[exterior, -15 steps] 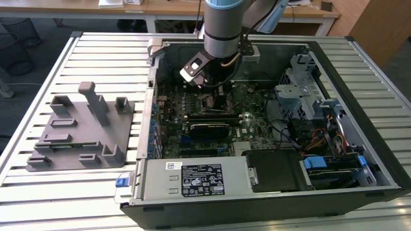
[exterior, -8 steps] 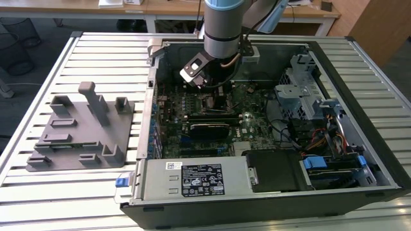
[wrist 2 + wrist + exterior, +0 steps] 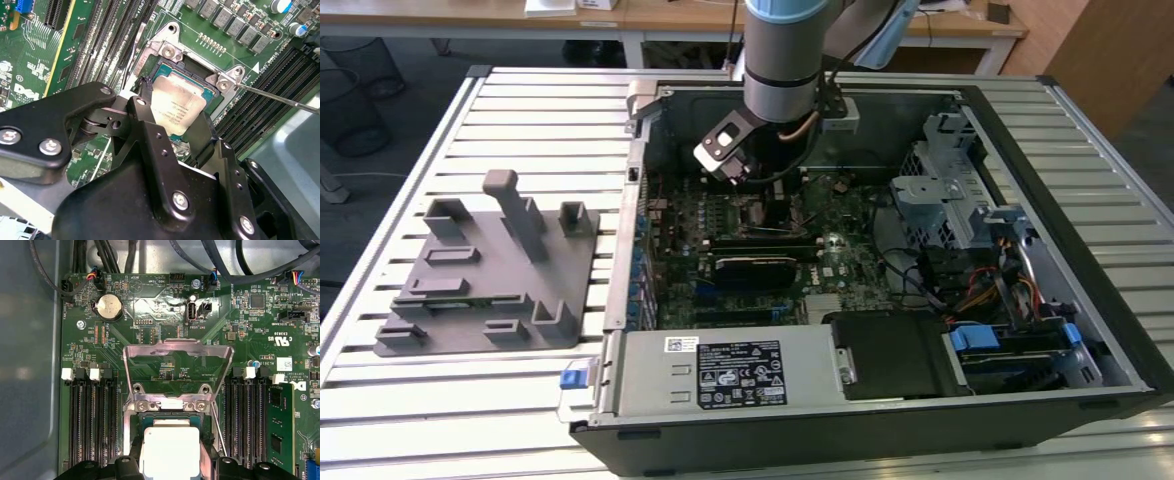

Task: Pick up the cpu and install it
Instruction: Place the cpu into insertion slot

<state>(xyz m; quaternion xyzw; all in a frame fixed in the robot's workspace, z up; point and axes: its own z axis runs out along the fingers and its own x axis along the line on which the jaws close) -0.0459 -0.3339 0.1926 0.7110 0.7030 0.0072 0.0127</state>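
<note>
On the slatted table (image 3: 520,110) an open computer case (image 3: 1107,330) lies toward the exterior view's right edge; a grey moulded fixture (image 3: 487,270) sits near the left edge, apart from it. The arm (image 3: 785,50) reaches down into the case's far half; its gripper (image 3: 770,192) hangs low over the motherboard (image 3: 747,260); a grey labelled box (image 3: 720,370) lies along the near wall.

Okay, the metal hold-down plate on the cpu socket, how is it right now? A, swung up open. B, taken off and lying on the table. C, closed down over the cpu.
A: in the first wrist view the plate stands swung up, leaving the cpu uncovered.
</note>
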